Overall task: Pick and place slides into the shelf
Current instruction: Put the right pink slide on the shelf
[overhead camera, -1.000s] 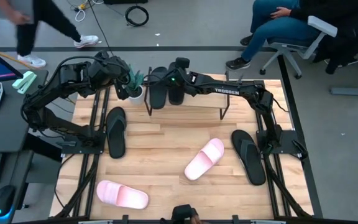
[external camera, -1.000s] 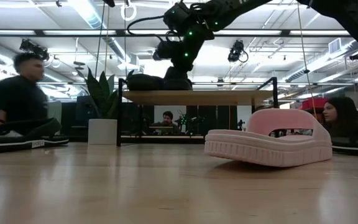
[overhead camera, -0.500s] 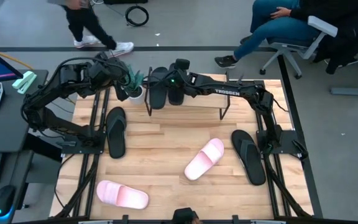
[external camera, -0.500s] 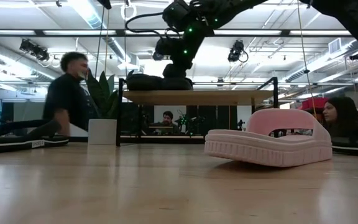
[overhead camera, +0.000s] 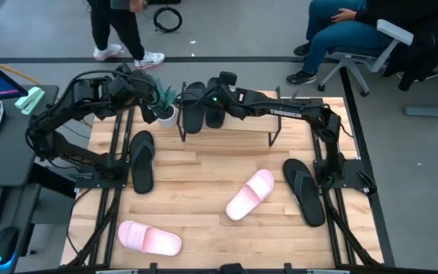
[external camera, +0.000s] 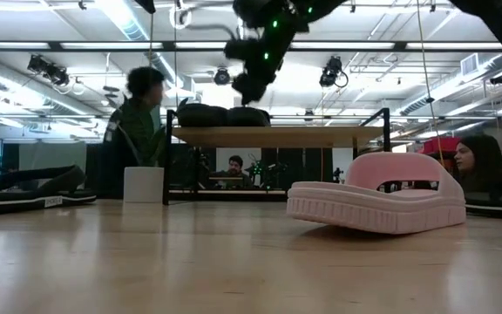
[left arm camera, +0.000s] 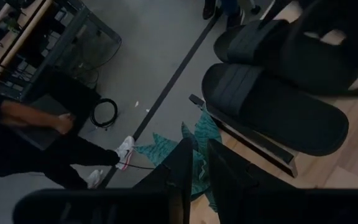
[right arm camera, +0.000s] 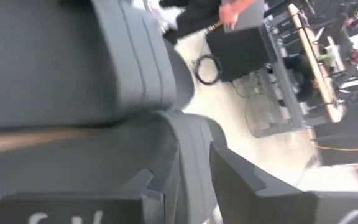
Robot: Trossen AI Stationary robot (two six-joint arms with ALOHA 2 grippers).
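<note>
Two black slides (overhead camera: 202, 106) sit on the shelf (overhead camera: 243, 131) at 12 o'clock — four remain; the right gripper (overhead camera: 224, 79) hovers there, empty, fingers slightly spread.

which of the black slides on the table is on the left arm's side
The black slide lying beside the left arm's base, at the table's left edge. The other black slide on the table lies at the right edge; two more sit on the shelf.

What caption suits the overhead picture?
Right tool above two black slides on the shelf; two black and two pink slides wait on the table.
</note>
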